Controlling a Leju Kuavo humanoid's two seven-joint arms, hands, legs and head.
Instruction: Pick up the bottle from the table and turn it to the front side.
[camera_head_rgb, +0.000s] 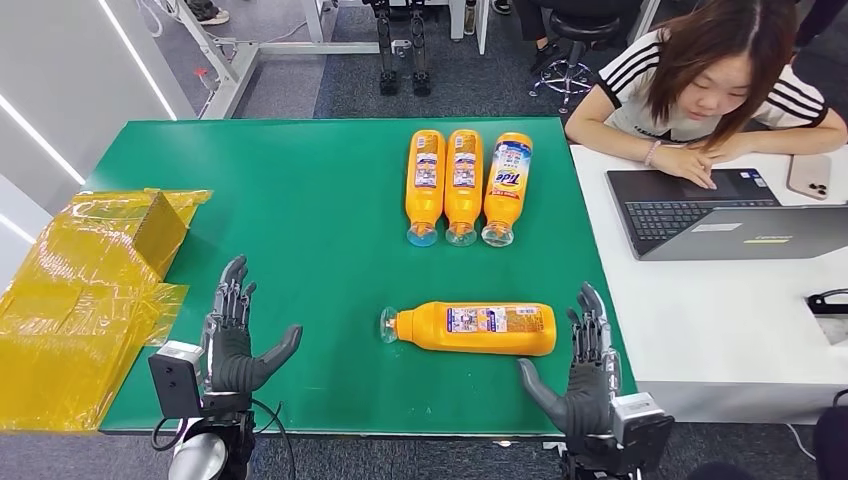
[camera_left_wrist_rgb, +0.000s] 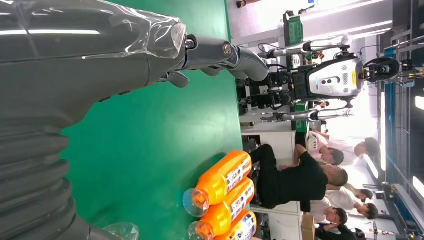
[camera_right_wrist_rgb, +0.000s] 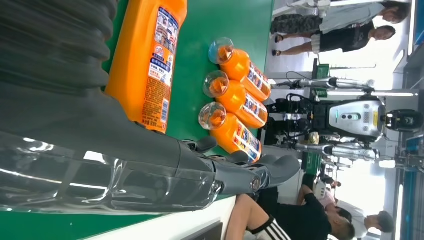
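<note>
The orange bottle (camera_head_rgb: 472, 328) lay on its side on the green table (camera_head_rgb: 300, 200), near the front edge, its clear cap pointing toward the robot's left and its back label facing up. The right hand (camera_head_rgb: 585, 375) stood just beside the bottle's base, palm turned inward, fingers apart and holding nothing. The left hand (camera_head_rgb: 235, 335) was well apart from the bottle, likewise spread and empty. Farther back, three more bottles (camera_head_rgb: 463, 185) lay side by side, touching, caps toward the robot. The right wrist view caught the bottle's fine-print label close up, and a silver robot (camera_right_wrist_rgb: 357, 120) standing beyond the table. A person (camera_head_rgb: 700, 75) leaned over a laptop (camera_head_rgb: 700, 205) at the white desk (camera_head_rgb: 720, 320).
</note>
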